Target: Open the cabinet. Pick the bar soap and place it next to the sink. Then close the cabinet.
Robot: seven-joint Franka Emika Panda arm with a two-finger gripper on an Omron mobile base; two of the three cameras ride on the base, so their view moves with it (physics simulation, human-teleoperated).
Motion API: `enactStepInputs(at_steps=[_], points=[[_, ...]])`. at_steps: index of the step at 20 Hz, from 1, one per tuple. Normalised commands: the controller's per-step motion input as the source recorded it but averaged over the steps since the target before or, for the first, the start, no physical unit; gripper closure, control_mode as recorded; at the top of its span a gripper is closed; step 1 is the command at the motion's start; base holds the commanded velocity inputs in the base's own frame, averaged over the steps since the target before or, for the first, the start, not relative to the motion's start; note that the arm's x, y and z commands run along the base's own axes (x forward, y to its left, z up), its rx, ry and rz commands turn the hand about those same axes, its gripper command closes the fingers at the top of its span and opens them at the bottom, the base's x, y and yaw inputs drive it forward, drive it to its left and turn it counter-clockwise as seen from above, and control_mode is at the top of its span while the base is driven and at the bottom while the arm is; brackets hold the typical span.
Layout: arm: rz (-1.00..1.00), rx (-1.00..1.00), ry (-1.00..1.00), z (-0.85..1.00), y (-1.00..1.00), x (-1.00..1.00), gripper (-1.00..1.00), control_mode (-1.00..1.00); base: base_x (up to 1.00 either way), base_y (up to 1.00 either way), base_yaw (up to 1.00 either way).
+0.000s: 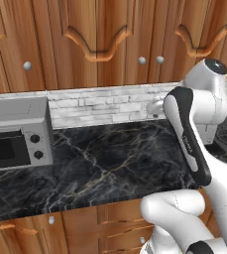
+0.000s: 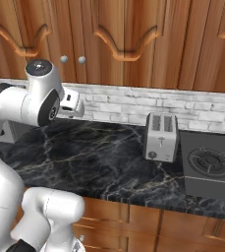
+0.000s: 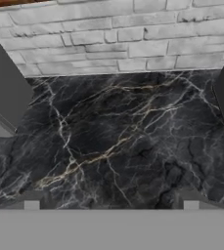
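The cabinet [image 1: 100, 39] spans the wall above the counter, its arched doors shut and small silver knobs [image 1: 141, 60] side by side; it also shows in the right base view [image 2: 124, 34]. The bar soap and the sink are out of view. My hand [image 2: 72, 103] hangs over the black marble counter [image 1: 115, 158], close to the brick backsplash. In the hand view my gripper [image 3: 111, 202] is open, its fingertips [image 3: 32, 202] set wide apart with only bare marble between them.
A grey toaster oven [image 1: 16, 134] stands on the counter at the left, and its corner shows in the hand view [image 3: 3, 97]. A toaster [image 2: 161, 137] and a stove burner [image 2: 210, 165] sit to the right. Wooden drawers [image 1: 125, 233] run below the counter edge.
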Motion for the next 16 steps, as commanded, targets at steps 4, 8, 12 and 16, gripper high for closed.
enactStepInputs(at_steps=[4,8,12,16], points=[[0.03,0.05,0.0,0.13,0.0,-0.12,-1.0,-1.0,0.0,0.0,0.0],[0.09,0.05,0.0,0.15,0.0,-0.05,-1.0,-1.0,0.0,0.0,0.0],[0.08,0.05,0.0,0.04,0.0,-0.16,-1.0,-1.0,0.0,0.0,0.0],[0.03,0.04,0.0,0.08,0.0,-0.25,-1.0,-1.0,0.0,0.0,0.0]])
